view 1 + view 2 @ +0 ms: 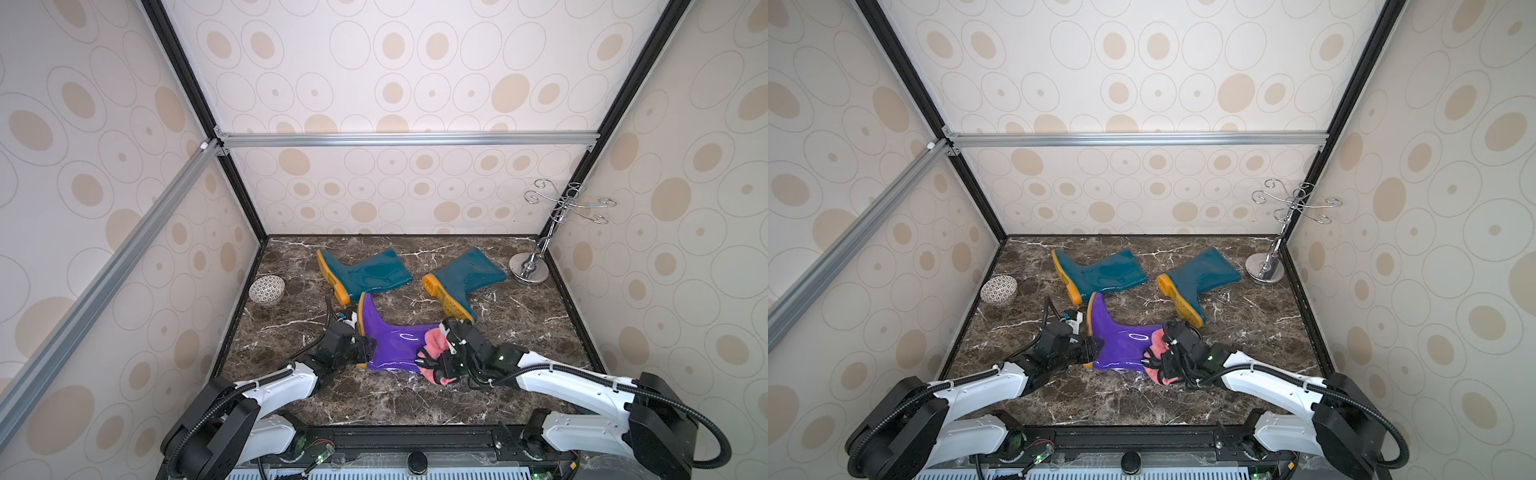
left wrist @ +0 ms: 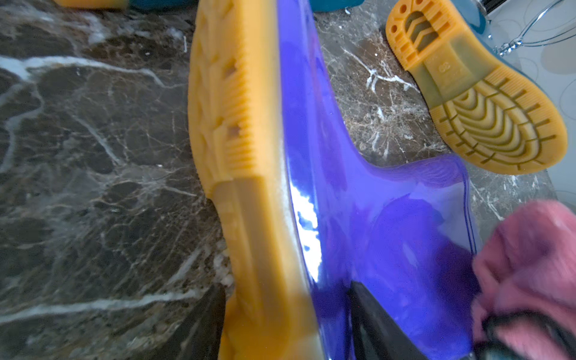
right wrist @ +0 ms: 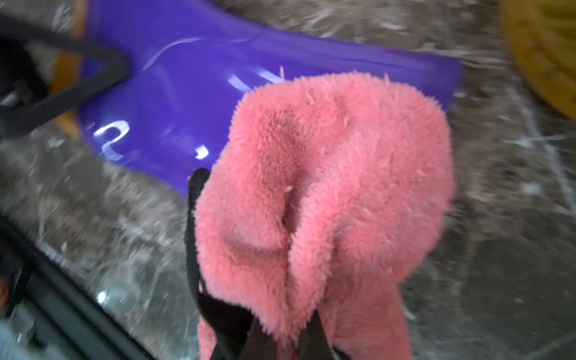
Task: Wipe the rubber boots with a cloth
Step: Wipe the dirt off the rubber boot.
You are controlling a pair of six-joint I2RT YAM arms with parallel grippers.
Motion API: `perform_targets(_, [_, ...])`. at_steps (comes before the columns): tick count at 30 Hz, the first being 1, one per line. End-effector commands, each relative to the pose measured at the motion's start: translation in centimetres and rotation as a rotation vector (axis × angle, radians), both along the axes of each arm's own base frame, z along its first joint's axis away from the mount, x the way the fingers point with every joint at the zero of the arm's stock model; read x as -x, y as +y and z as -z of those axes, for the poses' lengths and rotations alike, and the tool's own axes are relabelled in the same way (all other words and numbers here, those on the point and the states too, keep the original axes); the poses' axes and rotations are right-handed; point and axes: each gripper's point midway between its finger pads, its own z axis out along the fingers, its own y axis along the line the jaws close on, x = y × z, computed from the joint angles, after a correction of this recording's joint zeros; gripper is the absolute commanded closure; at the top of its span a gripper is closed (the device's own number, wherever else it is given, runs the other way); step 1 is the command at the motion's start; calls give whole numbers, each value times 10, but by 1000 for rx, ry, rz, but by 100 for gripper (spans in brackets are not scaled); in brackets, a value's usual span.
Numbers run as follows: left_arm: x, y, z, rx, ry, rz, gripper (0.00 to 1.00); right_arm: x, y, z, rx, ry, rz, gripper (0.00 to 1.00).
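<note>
A purple rubber boot lies on its side at the front middle of the marble top. My left gripper is shut on its heel, one finger on the yellow sole, the other on the purple upper. My right gripper is shut on the bunched pink cloth, which rests against the shaft end of the purple boot. Two teal boots lie on their sides behind it.
A patterned bowl sits by the left wall. A chrome hook stand stands in the back right corner. The right teal boot's yellow sole lies close behind my right wrist. Papered walls close in three sides.
</note>
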Motion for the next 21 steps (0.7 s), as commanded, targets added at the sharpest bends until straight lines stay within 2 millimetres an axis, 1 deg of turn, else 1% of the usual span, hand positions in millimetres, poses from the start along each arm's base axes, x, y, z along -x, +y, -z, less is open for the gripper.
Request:
perform_targets(1, [10,-5,9,-4,55,36,38,27,47,-13,-63,-25,-226,100])
perform_targets(2, [10,-5,9,0,56,38,38,26,57,-11,-73,-23,-246,100])
perform_targets(4, [11,-6,10,4,62,39,38,24,84,-13,-102,-36,-307,100])
perform_targets(5, [11,-6,10,2,64,40,38,22,94,-13,-106,-57,-325,100])
perform_targets(7, [11,-7,10,4,71,45,38,20,120,-10,-110,-73,-379,100])
perform_targets(8, [11,-9,10,9,73,47,37,18,130,-8,-102,-83,-389,100])
perform_targets(10, [11,-11,8,19,78,54,37,19,147,-2,-86,-99,-431,100])
perform_targets(14, [11,-13,6,21,81,60,37,22,169,7,-93,-139,-446,100])
perform_targets(18, [11,-12,4,29,77,56,37,2,178,10,-94,-211,-345,100])
perform_targets(21, [11,-15,2,50,78,55,37,-4,186,15,-97,-215,-311,100])
